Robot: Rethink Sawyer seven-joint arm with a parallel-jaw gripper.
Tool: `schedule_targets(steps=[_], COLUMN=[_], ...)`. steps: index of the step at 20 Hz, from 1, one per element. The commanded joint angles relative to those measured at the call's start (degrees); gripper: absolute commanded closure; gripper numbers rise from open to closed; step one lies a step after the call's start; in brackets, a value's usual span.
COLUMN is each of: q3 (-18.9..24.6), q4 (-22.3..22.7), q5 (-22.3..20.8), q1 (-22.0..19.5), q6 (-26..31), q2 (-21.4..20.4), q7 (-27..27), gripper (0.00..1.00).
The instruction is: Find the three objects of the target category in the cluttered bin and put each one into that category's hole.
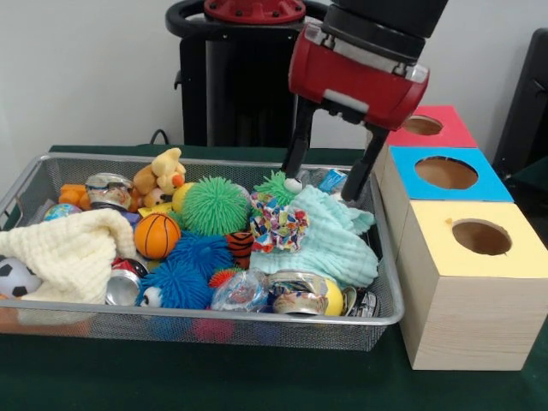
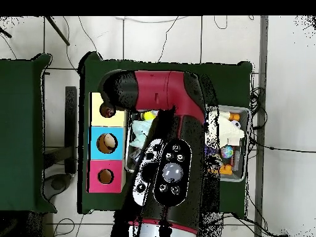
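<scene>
A wire mesh bin point(image 1: 390, 282) holds mixed clutter. My red gripper point(image 1: 322, 189) hangs open over its near right part, with the black fingertips point(image 1: 293, 182) well above a mint green cloth point(image 1: 330, 240) and nothing between them. Close by are a small green spiky ball point(image 1: 276, 185), a large green spiky ball point(image 1: 215, 205) and a patterned bow-like toy point(image 1: 278, 227). Blue spiky balls point(image 1: 193, 265), a toy basketball point(image 1: 157, 235), a plush animal point(image 1: 161, 175) and crushed cans point(image 1: 297, 293) also lie inside. In the overhead view the arm point(image 2: 170, 160) hides the gripper and most of the bin point(image 2: 245, 145).
Three wooden boxes with round holes stand right of the bin: yellow top point(image 1: 514, 248), blue top point(image 1: 492, 181), red top point(image 1: 454, 128). From overhead they sit at yellow point(image 2: 99, 102), blue point(image 2: 95, 143), red point(image 2: 94, 179). A cream cloth point(image 1: 73, 253) covers the bin's left end.
</scene>
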Motion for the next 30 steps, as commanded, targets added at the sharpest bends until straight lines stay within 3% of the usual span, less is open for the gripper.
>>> schedule_targets(steps=[1,5,11,17,26,30], q3=[2.97,3.22,3.54,1.88,1.47,2.59], q4=[4.87,7.46,8.84,10.82,12.63,16.19], q5=[2.61,2.43,1.76,-2.16,-3.39,-3.09], q1=[-3.43,-4.39,-5.76,-4.48,-3.28,-4.13], q6=[-5.87,-8.96,-9.07,-12.76,-14.24,-16.8], q2=[6.13,6.59,5.87,5.79,4.4,2.45], q7=[13.97,11.8,7.4,5.22,5.29,5.23], gripper=[0.0,0.0,0.0,0.0,0.0,0.0])
